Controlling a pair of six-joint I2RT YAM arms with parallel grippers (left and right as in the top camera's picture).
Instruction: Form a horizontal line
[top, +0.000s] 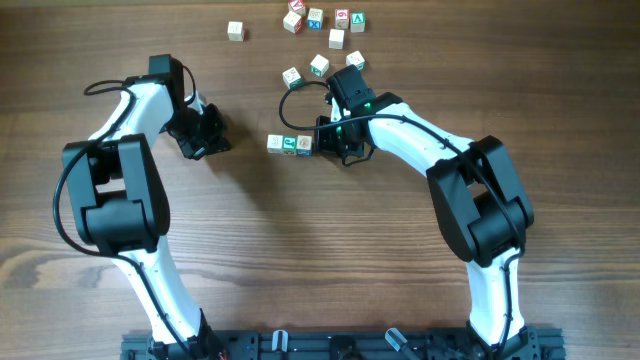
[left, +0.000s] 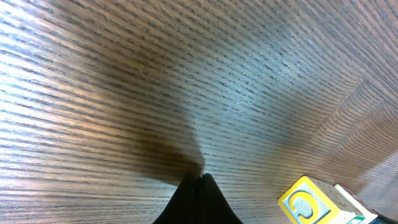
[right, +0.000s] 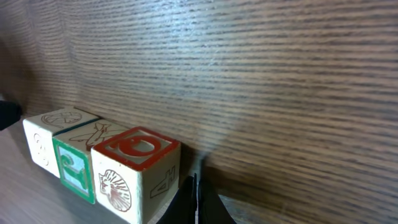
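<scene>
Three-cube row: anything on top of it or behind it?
Nothing on top of the row; all three top faces are uncovered. Behind it bare table, then loose cubes farther back. The shut right pincer sits at the red-marked end; overhead, the arm hides the table past that end.

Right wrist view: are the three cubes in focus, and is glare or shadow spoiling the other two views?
Right wrist: the row of three cubes is sharp and its markings are readable. Left wrist: there is a pale sheen on the table and a dark shadow just ahead of the shut left claw. Overhead: the light is even, the arm shadows are soft, and the cubes are small but distinct.
</scene>
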